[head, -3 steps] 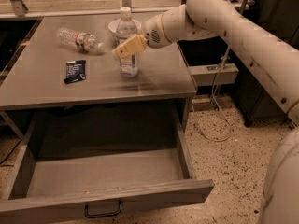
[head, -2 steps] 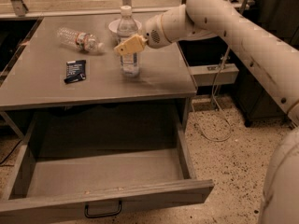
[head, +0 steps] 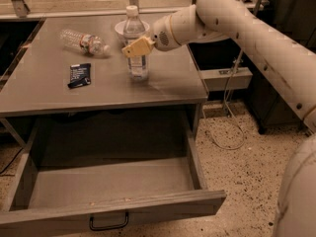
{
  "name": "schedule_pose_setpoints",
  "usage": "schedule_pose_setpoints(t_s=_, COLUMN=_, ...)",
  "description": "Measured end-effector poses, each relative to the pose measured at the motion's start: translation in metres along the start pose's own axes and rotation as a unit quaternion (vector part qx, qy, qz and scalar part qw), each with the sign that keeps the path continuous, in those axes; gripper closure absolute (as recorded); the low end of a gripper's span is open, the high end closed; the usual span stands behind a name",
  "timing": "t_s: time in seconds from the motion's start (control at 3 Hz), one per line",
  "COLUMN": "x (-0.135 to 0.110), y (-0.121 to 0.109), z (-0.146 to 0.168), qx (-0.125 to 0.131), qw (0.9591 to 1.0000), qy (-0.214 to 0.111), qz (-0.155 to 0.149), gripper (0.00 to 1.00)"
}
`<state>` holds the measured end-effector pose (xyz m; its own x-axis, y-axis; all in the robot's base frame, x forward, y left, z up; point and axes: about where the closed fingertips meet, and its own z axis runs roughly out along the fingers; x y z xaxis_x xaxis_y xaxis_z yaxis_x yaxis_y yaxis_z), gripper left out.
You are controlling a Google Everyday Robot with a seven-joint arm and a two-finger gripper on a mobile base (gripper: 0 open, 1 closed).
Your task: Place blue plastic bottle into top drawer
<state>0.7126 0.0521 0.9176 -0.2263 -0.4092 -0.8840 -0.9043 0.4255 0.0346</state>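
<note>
Where the bottle (head: 137,67) stands: upright on the table (head: 163,90), a little right of the table's middle, white cap on, base flat on the tabletop.
Gripper (head: 136,48): above the table, at the bottle's mid-height, its pale yellow end lying across the bottle's front.
Grip: he cannot tell whether it is clamped on the bottle or only set against it, as the far side is hidden behind the bottle.
Arm (head: 256,28): white, reaching in from beyond the table's right edge and passing over the table's back right corner.
Drawer (head: 113,181): wide and grey, pulled far out from under the table's front, its flat floor in plain view.
Handle (head: 108,224): black, on the drawer's front panel, well below the table's front edge.
Bowl (head: 120,29): white, at the table's back, just behind the bottle and partly hidden by it.
Second bottle (head: 84,41): clear with a red-marked label, lying on its side on the table's back left part.
Packet (head: 79,75): small and black, flat on the table's left half, nearer the table's front than the second bottle.
Cable (head: 224,132): on the speckled floor, right of the table.
Task state: bottle on the tabletop, not in the drawer.
</note>
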Motion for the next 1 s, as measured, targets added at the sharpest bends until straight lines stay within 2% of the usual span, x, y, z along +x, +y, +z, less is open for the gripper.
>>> schedule_pose_setpoints(t_s=0.33, x=0.000, y=0.006, z=-0.010, qx=0.011, qw=0.9999, qy=0.005, qz=-0.004, gripper=1.00)
schedule_pose_setpoints(t_s=0.67, x=-0.002, y=0.020, z=-0.042, qx=0.049, qw=0.9987, qy=0.010, qz=-0.009, gripper=1.00)
schedule_pose_setpoints(t_s=1.0, x=0.006, y=0.044, z=-0.074, qx=0.081, qw=0.9965, qy=0.019, qz=-0.007, gripper=1.00)
